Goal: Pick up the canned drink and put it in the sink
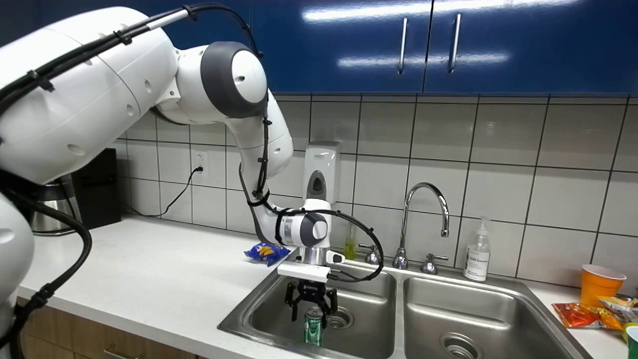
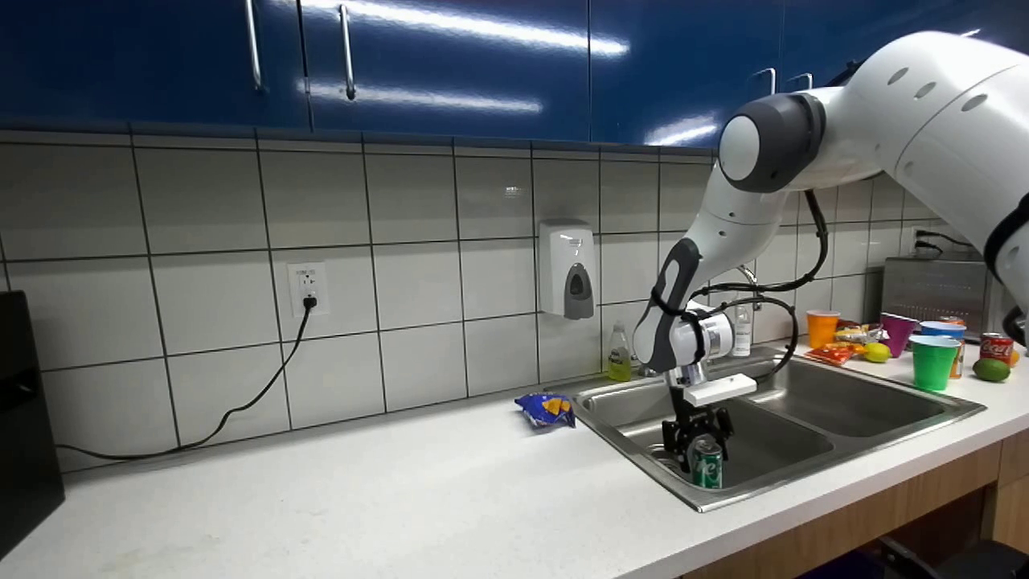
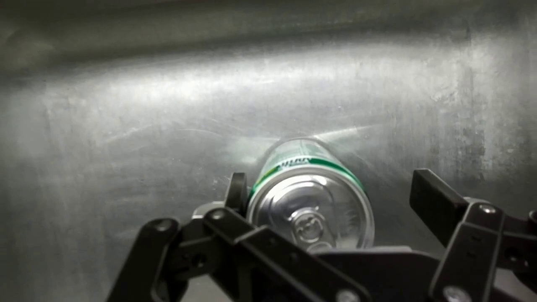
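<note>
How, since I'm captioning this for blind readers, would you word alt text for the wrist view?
Seen from above, an open black gripper straddles a green drink can with a silvery pull-tab top in a stainless-steel sink. A gap shows beside the can at picture right; whether it is touched at picture left is unclear.

The white counter (image 2: 386, 498) carries 1 blue packet (image 2: 547, 408), 4 cups (image 2: 933, 366) and a red can (image 2: 997, 347).
</note>
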`<state>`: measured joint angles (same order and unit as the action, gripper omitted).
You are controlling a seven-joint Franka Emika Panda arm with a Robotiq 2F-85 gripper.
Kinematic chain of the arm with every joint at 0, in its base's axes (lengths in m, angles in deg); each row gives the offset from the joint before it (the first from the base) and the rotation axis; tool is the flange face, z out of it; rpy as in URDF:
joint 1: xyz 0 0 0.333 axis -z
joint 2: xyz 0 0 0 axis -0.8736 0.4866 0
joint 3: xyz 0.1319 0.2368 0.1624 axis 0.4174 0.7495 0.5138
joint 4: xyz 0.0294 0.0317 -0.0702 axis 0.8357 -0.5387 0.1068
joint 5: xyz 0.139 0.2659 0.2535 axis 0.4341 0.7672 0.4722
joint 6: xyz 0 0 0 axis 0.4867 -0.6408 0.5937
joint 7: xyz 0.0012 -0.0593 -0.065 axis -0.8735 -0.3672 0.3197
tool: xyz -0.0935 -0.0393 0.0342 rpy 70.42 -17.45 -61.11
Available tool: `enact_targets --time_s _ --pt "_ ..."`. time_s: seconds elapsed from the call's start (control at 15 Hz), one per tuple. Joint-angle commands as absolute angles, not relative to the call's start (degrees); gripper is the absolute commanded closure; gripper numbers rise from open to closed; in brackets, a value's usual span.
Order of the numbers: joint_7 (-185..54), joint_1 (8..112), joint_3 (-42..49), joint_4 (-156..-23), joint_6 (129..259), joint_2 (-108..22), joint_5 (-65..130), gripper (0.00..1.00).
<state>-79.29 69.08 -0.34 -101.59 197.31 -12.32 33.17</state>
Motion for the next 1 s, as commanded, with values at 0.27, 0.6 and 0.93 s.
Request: enact_targets --time_s 0.27,0.6,0.93 --pt "-79.50 70.12 0.75 -103.01 191.45 -16.71 32.63 0.00" --pt "-79.34 70.14 0.39 -104.15 189.62 -19.29 32.54 0.00" --pt "-78.98 69.87 0.37 -105.00 189.83 -22.42 32.54 0.00"
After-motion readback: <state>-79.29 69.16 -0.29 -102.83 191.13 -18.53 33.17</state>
